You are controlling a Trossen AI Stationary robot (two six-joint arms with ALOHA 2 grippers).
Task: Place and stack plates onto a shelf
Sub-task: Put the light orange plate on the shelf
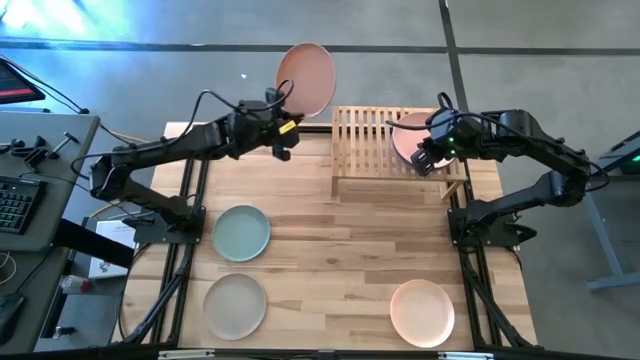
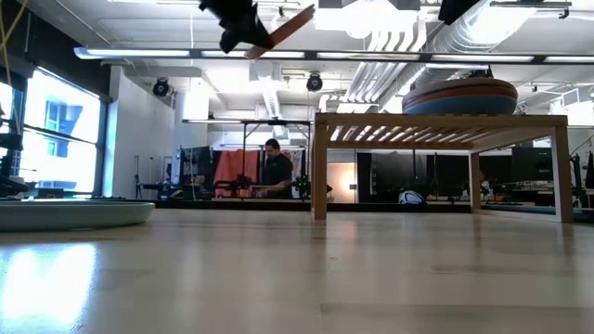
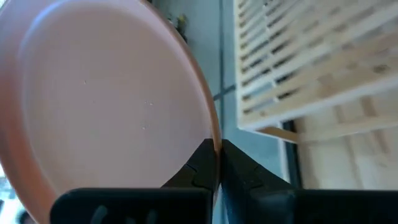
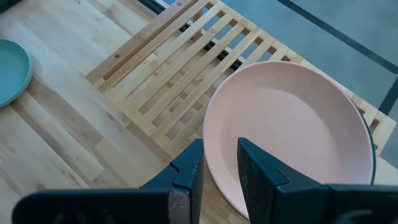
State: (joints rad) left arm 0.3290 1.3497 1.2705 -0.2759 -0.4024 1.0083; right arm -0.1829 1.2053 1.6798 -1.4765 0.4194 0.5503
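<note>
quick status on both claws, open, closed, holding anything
Left claw: closed on the rim of a pink plate, held in the air.
Right claw: open, over the edge of the top plate stacked on the shelf.

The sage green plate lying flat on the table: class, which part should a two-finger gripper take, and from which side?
Grip the raised rim of the sage green plate, one finger inside and one outside, coming down from above. It lies flat and is too wide to span; only the rim is thin enough. The left gripper holds its pink plate by the edge this way.
</note>
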